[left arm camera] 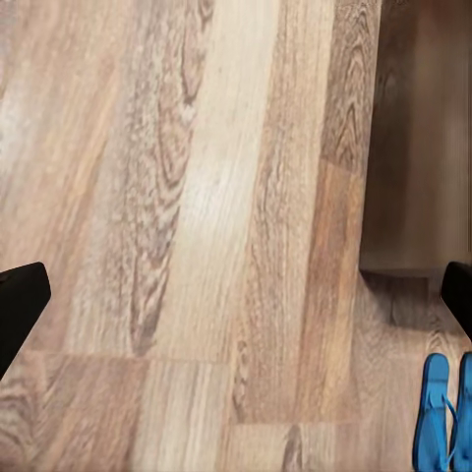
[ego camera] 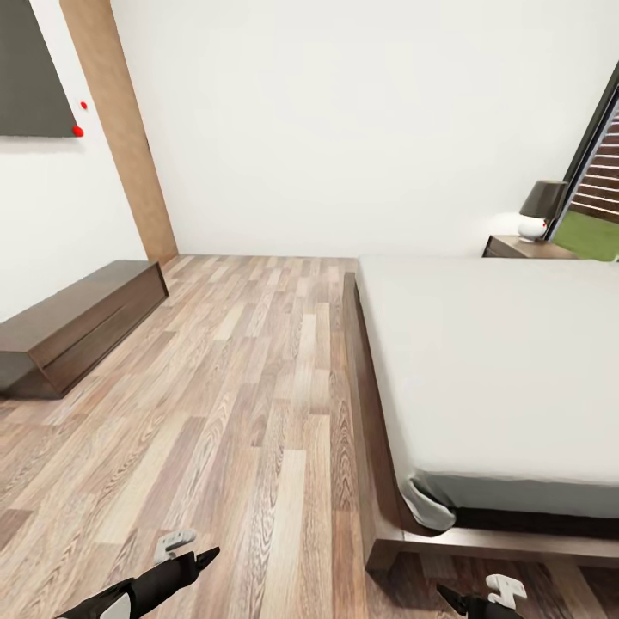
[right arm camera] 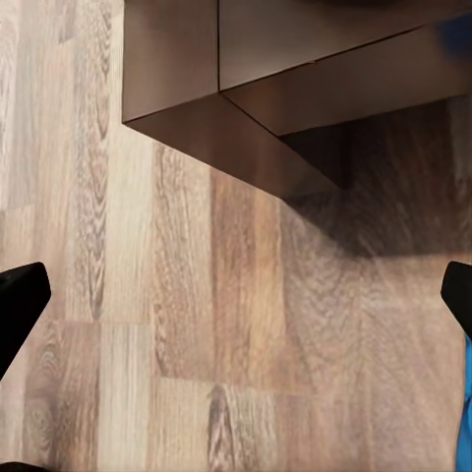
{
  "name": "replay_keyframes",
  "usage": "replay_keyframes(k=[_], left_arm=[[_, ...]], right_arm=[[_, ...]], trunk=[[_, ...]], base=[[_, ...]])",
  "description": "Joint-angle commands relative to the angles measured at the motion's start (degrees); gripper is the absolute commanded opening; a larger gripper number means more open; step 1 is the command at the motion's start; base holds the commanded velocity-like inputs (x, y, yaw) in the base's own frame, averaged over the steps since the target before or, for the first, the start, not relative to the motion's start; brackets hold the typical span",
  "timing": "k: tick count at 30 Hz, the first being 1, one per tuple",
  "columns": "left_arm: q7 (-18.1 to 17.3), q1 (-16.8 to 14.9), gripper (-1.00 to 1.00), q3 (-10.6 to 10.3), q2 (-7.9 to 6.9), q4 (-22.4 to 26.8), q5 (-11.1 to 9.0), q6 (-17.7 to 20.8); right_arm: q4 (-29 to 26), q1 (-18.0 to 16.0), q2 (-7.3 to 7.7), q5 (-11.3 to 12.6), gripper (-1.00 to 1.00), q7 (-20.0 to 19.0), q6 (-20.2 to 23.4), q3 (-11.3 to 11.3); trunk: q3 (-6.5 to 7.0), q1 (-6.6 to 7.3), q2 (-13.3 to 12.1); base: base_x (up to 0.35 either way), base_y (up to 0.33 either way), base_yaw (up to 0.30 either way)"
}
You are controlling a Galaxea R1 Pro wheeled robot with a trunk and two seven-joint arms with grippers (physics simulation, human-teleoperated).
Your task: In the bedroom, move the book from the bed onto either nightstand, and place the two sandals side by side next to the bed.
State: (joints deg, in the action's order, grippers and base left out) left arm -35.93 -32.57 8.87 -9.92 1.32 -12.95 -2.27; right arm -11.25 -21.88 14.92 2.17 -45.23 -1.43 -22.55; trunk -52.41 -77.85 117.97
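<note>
Left wrist view picking up the sandals (left arm camera: pixel 444 413): two bright blue flip-flops lying side by side on the wood-plank floor (left arm camera: pixel 197 246), touching or nearly so, near the corner of a dark brown wooden piece (left arm camera: pixel 413 147), apparently the bed frame. Left pincer (left arm camera: pixel 236 295) released, black fingertips (left arm camera: pixel 20 300) spread wide over bare planks, nothing between them. Right wrist view catching a sliver of blue (right arm camera: pixel 465 413) at the frame's edge, beside the dark wooden corner of the bed base (right arm camera: pixel 246 98) and its shadow on the floor. Right pincer (right arm camera: pixel 236 300) likewise released, fingers wide apart, grasping nothing. Head view showing the bed (ego camera: pixel 490 361), off-white mattress bare as far as visible on its dark frame, no book to be made out on it. Nightstand (ego camera: pixel 524 248) beyond the bed's far side, carrying a dark-shaded lamp (ego camera: pixel 542 211). Black-framed window (ego camera: pixel 597 185) just beside it. Low dark cabinet (ego camera: pixel 77 327) against the left wall, well apart from the bed.
</note>
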Motion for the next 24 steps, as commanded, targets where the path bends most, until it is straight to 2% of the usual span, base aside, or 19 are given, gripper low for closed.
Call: replay_keyframes(k=[1, 24], left_arm=[[-0.2, -0.04, 1.0, 0.36, -0.01, -0.08, 0.2, -0.17], [-0.19, -0.04, 1.0, 0.42, -0.01, -0.09, 0.12, -0.19]], right_arm=[[0.09, -0.04, 0.02, 0.21, 1.0, -0.16, -0.15, 0.06], [0.09, -0.01, 0.02, 0.36, 1.0, -0.21, -0.15, 0.05]], trunk=[[0.14, 0.23, -0.4], [0.32, 0.45, -0.8]], base=[[0.0, 0.0, 0.0], [0.0, 0.0, 0.0]])
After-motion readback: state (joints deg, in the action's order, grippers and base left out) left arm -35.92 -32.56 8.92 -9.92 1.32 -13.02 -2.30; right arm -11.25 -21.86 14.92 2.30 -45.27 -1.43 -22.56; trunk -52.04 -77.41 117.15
